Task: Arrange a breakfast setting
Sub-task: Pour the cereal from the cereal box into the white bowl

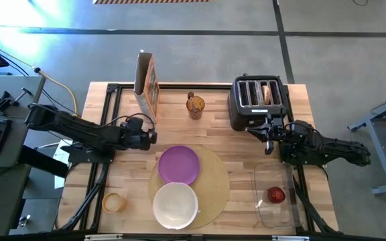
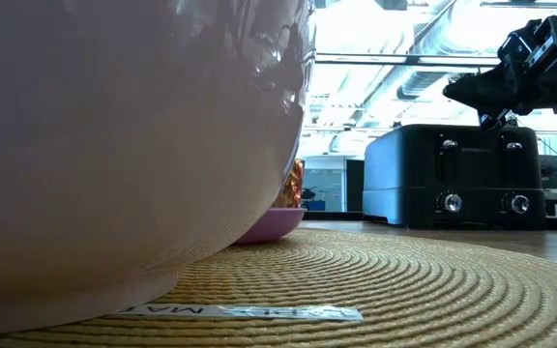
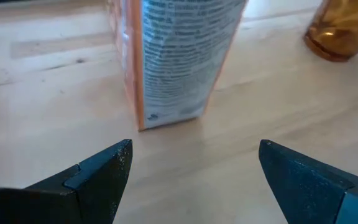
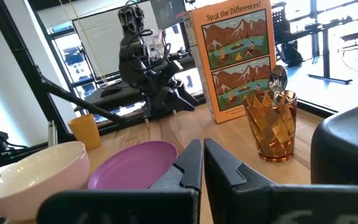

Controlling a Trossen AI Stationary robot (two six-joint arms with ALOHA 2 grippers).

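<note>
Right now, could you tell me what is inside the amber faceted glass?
A small metal spoon stands bowl-up inside the amber faceted glass. Its handle's lower end is blurred by the tinted glass; nothing else shows inside.

My two arms: dark, jointed, matte black throughout

From above, my left arm [image 1: 86, 128] at frame left is a black boxy chain of segments with black cables looping near its wrist; my right arm [image 1: 324, 148] at frame right looks bulkier and knuckled. The left gripper [image 3: 191, 177] shows two dark wedge-shaped fingers [image 3: 98, 174] with bluish, faceted edges. The right gripper [image 4: 202, 165] has flat, black, angular fingers [image 4: 188, 163].
</note>
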